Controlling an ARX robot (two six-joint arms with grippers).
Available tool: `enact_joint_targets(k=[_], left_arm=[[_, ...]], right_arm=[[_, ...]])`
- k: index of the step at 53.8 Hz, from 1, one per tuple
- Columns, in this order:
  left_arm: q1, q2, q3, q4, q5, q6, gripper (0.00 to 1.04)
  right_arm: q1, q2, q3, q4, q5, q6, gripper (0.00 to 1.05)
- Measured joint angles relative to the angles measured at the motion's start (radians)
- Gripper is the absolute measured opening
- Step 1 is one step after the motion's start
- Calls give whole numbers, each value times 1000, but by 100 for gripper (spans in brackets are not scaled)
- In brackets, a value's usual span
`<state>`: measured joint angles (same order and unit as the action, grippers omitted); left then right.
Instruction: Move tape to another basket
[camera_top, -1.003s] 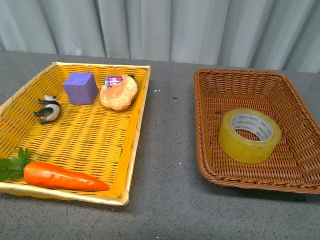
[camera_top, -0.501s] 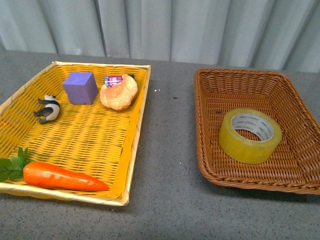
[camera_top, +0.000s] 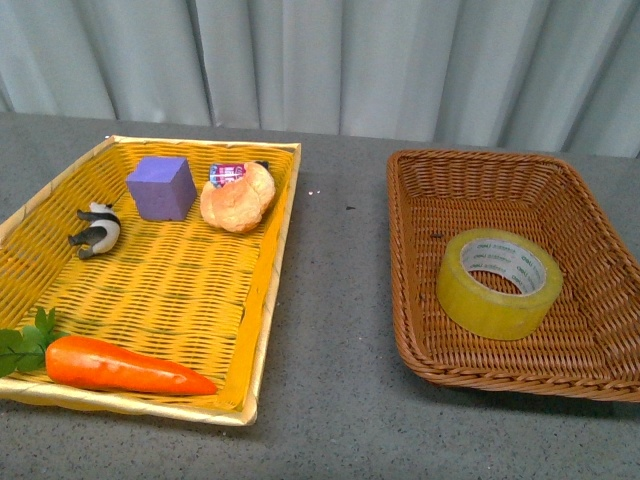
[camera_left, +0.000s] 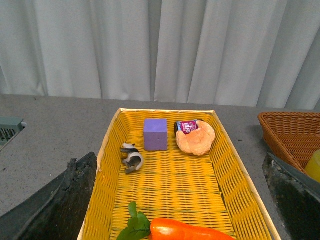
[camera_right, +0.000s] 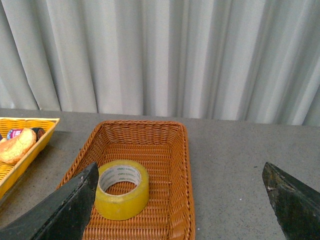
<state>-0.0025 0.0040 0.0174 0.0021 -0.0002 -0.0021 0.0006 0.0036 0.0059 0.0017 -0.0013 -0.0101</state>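
The right gripper (camera_right: 180, 210) stands wide apart and empty, its 2 dark fingers (camera_right: 65, 210) framing the right wrist view from well above the table. The left gripper (camera_left: 175, 200) is spread just as wide, holding nothing (neither arm shows in the front view). Below the right one, 1 roll of tape (camera_top: 499, 283) lies flat on the floor of the brown basket (camera_top: 420, 180). To its left sits 1 yellow tray (camera_top: 262, 300) holding 5 things: 1 carrot (camera_top: 125, 366), 1 panda figure (camera_top: 97, 229), 1 purple cube (camera_top: 160, 187), 1 bread roll (camera_top: 236, 198) and 1 small packet (camera_top: 227, 173) touching it. Both containers rest apart on a grey speckled table (camera_top: 330, 300), with pale pleated curtains (camera_top: 330, 60) behind.
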Motion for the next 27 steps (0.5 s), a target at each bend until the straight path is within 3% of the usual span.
enact_joint_targets(k=[27], left_arm=[[0, 0, 0, 0, 0, 0, 98]], right_arm=[[0, 0, 0, 0, 0, 0, 96]])
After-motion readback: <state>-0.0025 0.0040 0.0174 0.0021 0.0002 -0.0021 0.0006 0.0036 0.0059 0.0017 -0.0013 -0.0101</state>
